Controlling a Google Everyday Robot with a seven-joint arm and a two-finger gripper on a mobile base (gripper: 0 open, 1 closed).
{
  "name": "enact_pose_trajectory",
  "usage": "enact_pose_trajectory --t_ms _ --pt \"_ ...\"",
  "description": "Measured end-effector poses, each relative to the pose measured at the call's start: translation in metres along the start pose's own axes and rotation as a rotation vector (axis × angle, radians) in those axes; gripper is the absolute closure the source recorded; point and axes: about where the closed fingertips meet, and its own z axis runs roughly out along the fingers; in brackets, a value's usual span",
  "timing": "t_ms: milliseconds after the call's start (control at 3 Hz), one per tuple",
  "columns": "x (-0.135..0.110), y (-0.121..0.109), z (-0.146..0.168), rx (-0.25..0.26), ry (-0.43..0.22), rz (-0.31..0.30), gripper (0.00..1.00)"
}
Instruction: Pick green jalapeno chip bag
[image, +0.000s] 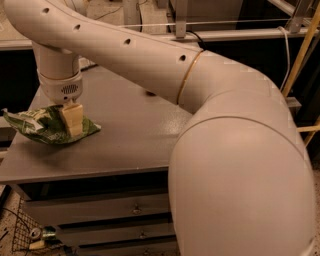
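Gripper (71, 120) hung from the wrist straight down onto the green jalapeno chip bag (42, 127), with its pale tip against the bag's upper right part. Jaw state: cannot tell, only one pale pad side showed.

The bag lay flat on the grey cabinet top (130, 135), under and mostly left of the jaws, near the top's front left corner. Its long axis ran left to right, dipping slightly toward the front on the right. The crimped left end pointed at the left edge and seemed to reach or overhang it. The right end stopped just right of the jaws.

The front edge of the top was near, just forward of the jaws. The left edge was close on the jaws' left.

Right of the jaws was open bare top, up to where the robot arm (150, 55) crossed over it. The arm's big elbow link blocked the right side and the top's right front area. Behind the jaws the top ran back under the wrist.

Drawers (100, 210) sat below the front edge.
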Motion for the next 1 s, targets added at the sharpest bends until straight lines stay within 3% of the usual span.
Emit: enact_pose_trajectory --t_ms 333,667,1000 --pt "0.02 -0.004 -0.014 0.036 0.011 0.038 0.69" --pt "0.04 -0.009 -0.054 0.131 -0.013 0.073 0.92" --pt "0.06 -0.012 -0.099 0.237 -0.056 0.103 1.0"
